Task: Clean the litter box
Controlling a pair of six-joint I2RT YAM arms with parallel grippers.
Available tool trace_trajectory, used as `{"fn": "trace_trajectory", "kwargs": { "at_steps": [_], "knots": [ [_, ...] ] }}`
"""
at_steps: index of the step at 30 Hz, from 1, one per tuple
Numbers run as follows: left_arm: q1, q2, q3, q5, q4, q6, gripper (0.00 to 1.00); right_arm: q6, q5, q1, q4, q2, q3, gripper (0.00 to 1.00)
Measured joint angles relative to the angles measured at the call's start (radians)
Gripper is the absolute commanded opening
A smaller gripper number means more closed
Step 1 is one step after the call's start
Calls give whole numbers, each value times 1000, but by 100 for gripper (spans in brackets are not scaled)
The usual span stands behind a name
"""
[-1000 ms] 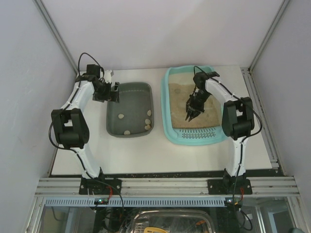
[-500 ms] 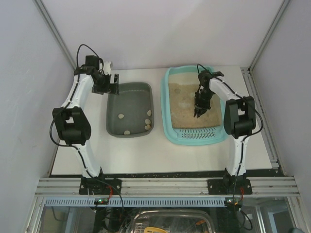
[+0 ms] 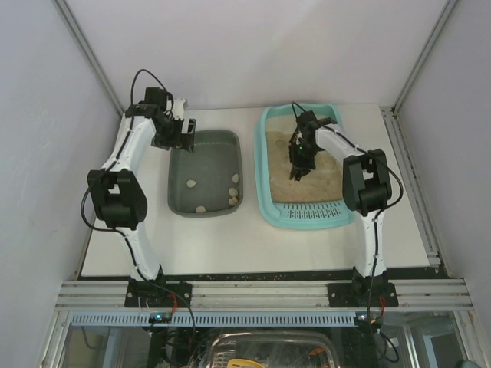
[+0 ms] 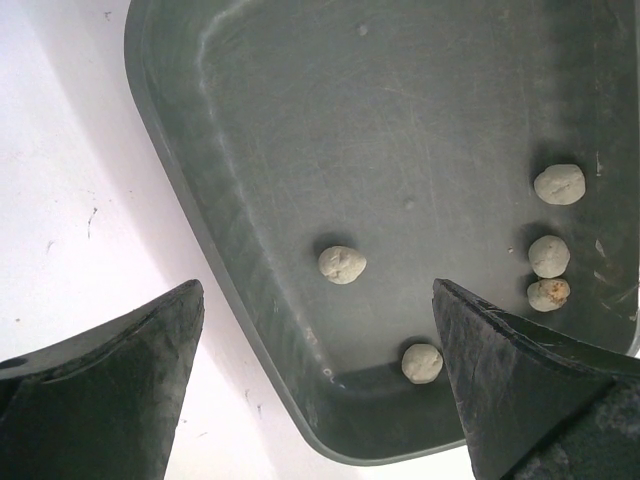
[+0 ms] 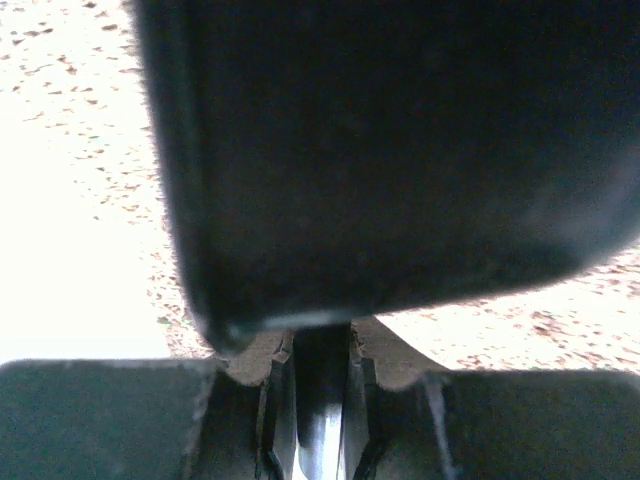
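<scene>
On the right half of the white table (image 3: 230, 245) lies the litter box (image 3: 261, 165), a light-turquoise tray with rounded corners. Its slotted end section (image 3: 311, 215) faces the arm bases, and beige litter (image 3: 280, 153) covers the rest of its floor. The right gripper (image 3: 295, 175) reaches down into the box over the middle of the sand, pointing toward the slotted end, with its jaws drawn together. In the right wrist view a broad, dark, blurred shape (image 5: 380, 150) fills most of the frame close to the lens. Speckled litter shows around the shape, but what it is cannot be told, nor whether anything is gripped. Just left of the litter box, with a narrow strip of table between them, sits a dark grey tray (image 3: 207, 157) with rounded corners. Five small pale lumps (image 4: 342, 264) lie on its floor: one sits alone near the middle, three are grouped toward one long side, and one rests close to the end wall. The left gripper (image 3: 182, 138) hangs above the far left corner of the grey tray. Its fingers (image 4: 110, 390) are spread wide apart, with nothing between them. In the left wrist view one finger is over bare table and the other over the tray.
</scene>
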Motion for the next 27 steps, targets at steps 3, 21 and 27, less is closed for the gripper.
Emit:
{"fn": "trace_trajectory", "kwargs": {
  "at_steps": [3, 21, 27],
  "knots": [
    [-3, -2, -12, -5, 14, -2, 100, 5, -2, 37, 21, 10, 10, 0],
    [-45, -7, -33, -7, 30, -17, 100, 98, -172, 66, 199, 92, 66, 0],
    [-46, -8, -33, -13, 30, -17, 100, 154, -298, 33, 324, 87, -3, 0]
  ]
}}
